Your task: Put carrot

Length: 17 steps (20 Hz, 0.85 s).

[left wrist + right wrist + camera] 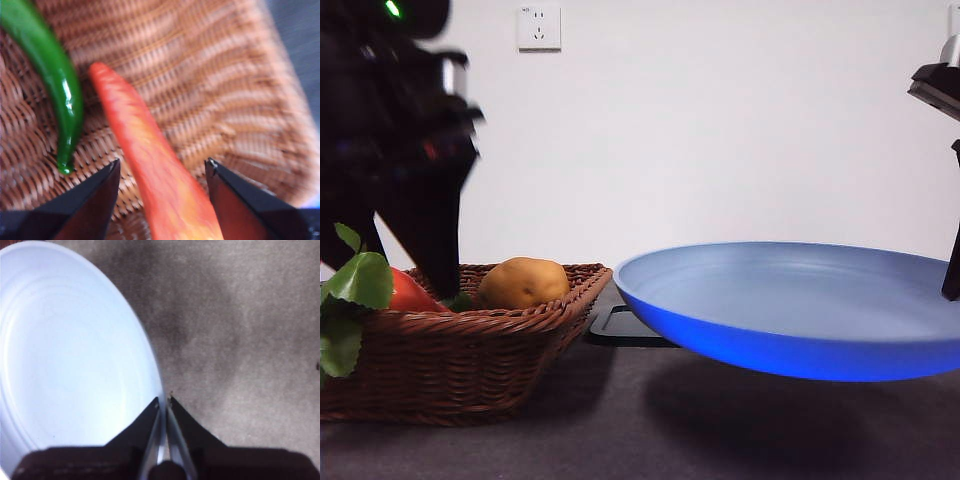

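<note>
Left gripper [162, 170] jaws wide, straddling glossy orange-red carrot [150, 165] in brown wicker basket [470, 350]; glossy green pepper [55, 85] alongside. Right gripper [163, 401] clamps blue plate's [65, 355] rim.

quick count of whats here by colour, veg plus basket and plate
orange-red: 1, the carrot, in the basket between the open left gripper fingers
green: 2, the pepper and the leafy green vegetable
yellow-brown: 1, the potato
brown: 1, the wicker basket
blue: 1, the plate, its rim pinched by the right gripper
total: 6
</note>
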Each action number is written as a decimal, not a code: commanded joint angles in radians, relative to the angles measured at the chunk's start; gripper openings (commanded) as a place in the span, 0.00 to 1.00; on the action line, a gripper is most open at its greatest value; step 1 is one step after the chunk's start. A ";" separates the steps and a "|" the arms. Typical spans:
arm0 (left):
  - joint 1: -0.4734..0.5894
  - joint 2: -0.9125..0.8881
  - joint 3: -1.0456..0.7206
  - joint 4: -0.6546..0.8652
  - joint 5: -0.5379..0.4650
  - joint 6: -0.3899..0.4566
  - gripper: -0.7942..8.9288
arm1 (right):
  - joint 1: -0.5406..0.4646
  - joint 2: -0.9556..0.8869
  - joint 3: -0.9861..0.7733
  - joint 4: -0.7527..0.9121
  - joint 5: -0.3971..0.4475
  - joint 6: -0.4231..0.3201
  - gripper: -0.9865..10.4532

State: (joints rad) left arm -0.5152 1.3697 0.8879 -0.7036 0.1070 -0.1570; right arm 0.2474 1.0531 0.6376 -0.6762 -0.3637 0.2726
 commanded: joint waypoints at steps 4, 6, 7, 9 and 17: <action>-0.014 0.098 0.019 0.001 -0.002 0.008 0.39 | 0.003 0.005 0.013 0.010 -0.001 -0.001 0.09; -0.014 0.098 0.019 0.000 -0.002 0.008 0.33 | 0.003 0.005 0.013 0.010 0.000 -0.001 0.09; -0.013 0.098 0.019 -0.002 -0.002 0.008 0.28 | 0.003 0.005 0.013 0.010 0.000 -0.001 0.09; -0.013 0.097 0.021 -0.002 -0.002 0.008 0.21 | 0.003 0.005 0.013 0.010 0.003 -0.001 0.09; -0.016 0.040 0.201 -0.045 0.045 0.008 0.20 | 0.003 0.005 0.013 0.011 0.003 0.000 0.09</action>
State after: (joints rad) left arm -0.5201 1.4033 1.0771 -0.7555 0.1490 -0.1570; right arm 0.2474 1.0531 0.6376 -0.6762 -0.3565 0.2726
